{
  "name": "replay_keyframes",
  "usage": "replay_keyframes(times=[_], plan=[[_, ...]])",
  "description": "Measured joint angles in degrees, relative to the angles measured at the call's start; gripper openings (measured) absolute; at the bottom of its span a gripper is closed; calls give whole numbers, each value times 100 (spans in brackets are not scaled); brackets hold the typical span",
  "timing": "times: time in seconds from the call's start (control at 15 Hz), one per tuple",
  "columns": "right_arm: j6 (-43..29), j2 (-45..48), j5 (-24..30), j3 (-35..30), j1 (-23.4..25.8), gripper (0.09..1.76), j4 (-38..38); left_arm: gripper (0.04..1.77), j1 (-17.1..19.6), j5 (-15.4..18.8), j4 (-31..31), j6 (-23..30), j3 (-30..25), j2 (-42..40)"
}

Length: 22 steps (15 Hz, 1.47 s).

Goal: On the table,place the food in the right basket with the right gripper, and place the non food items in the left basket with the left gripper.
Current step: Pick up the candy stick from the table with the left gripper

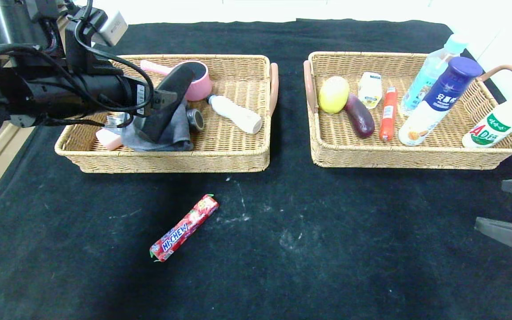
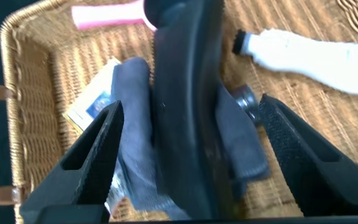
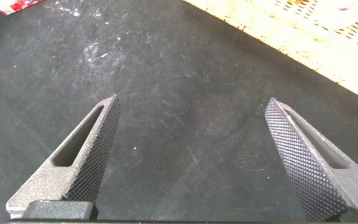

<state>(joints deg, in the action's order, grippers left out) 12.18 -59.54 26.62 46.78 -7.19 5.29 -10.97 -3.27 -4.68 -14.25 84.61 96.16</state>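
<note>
My left gripper hangs over the left basket, open. The black glasses case lies slanted between its fingers with a gap on each side. The case rests on the grey cloth. A small pink bar lies beside the cloth in that basket. The red HI-CHEW stick lies on the black table in front of the left basket. The white bottle with a blue cap leans in the right basket. My right gripper is open and empty at the table's right edge.
The left basket also holds a pink cup, a white bottle and a small round cap. The right basket holds a lemon, an eggplant, a sausage and other bottles. Its corner is near my right gripper.
</note>
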Motion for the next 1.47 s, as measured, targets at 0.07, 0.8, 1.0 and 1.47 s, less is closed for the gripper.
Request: replay_keyframes(times=[0.07, 0.8, 1.0, 1.47], plan=[[2, 4, 2, -2, 2, 171, 2, 161, -43, 2, 85, 4, 0, -60], [5, 11, 0, -17, -35, 171, 11, 169, -623, -102, 1898, 11, 52, -711], [2, 11, 0, -20, -35, 171, 9, 170, -768, -84, 2642, -2, 72, -845], [5, 17, 2, -20, -35, 171, 7, 170, -1129, -39, 4141, -171, 50, -992]])
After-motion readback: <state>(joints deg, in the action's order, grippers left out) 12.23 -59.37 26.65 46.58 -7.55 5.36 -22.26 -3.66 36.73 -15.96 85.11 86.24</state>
